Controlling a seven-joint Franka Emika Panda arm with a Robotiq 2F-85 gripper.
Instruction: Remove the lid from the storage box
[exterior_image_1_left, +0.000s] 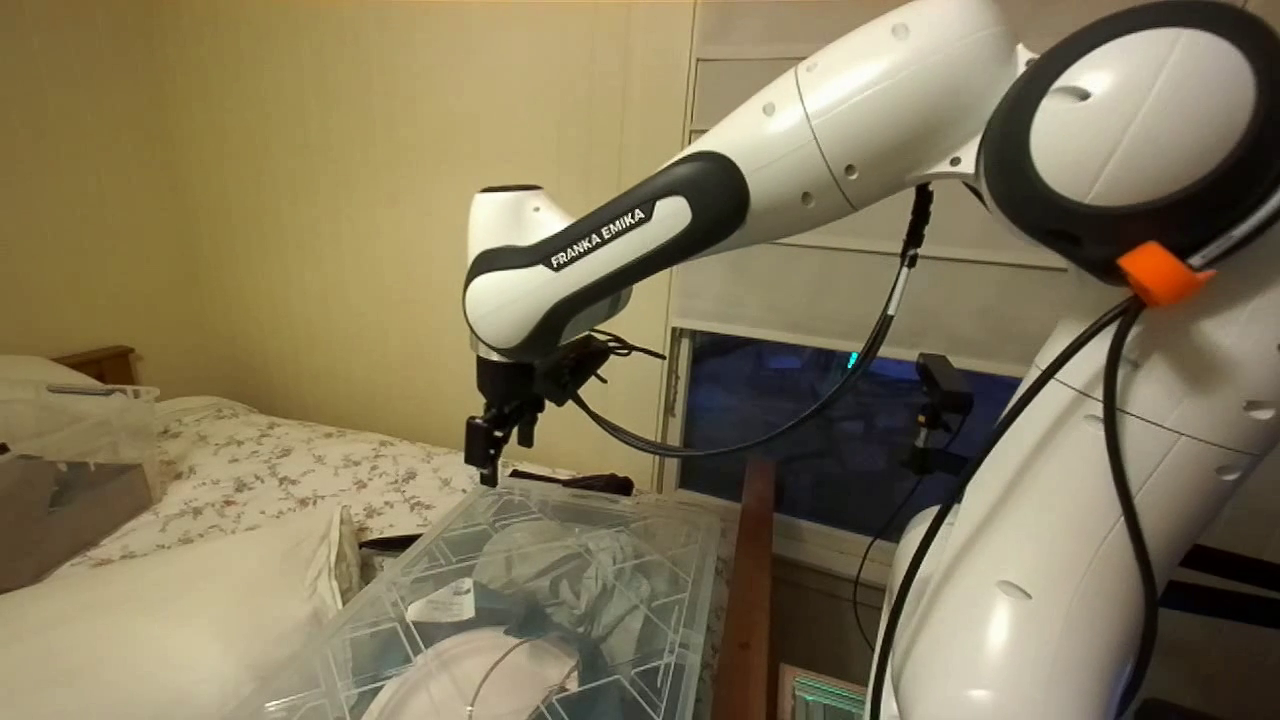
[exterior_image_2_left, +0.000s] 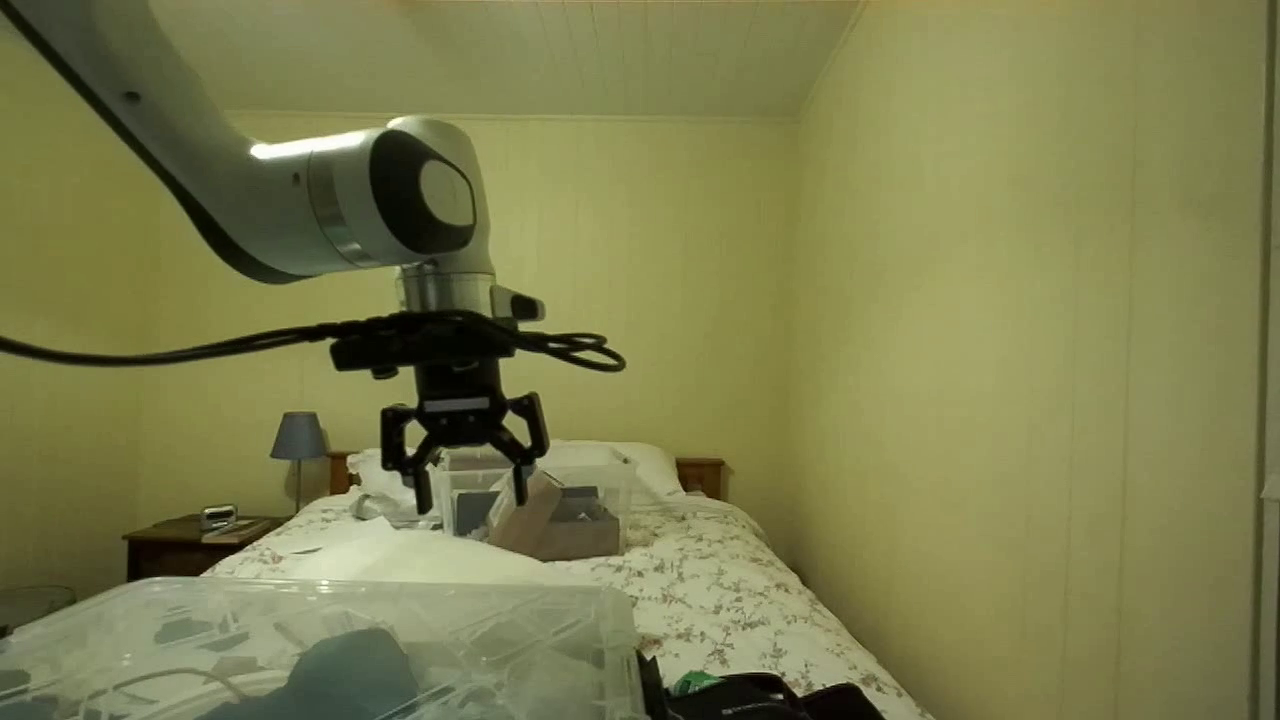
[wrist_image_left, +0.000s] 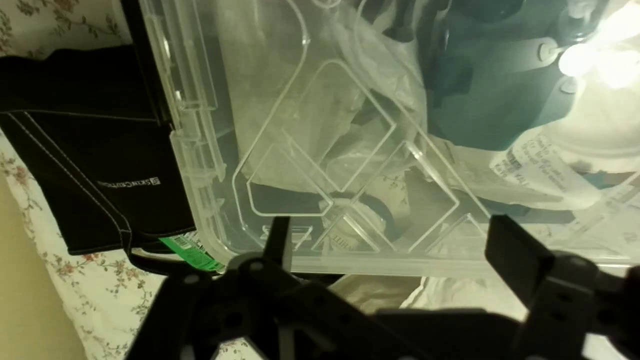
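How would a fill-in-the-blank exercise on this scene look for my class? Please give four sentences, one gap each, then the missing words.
1. The claw is ____, not shut.
2. The lid is not yet off the storage box but ____ it.
3. The lettering on the robot arm reads FRANKA ____.
4. The bedding has a printed pattern of ____.

Missing words: open; on; EMIKA; flowers.

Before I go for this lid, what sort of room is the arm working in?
Most likely a bedroom. In an exterior view, floral bedding stretches toward a wooden headboard, with a dark nightstand off to one side.
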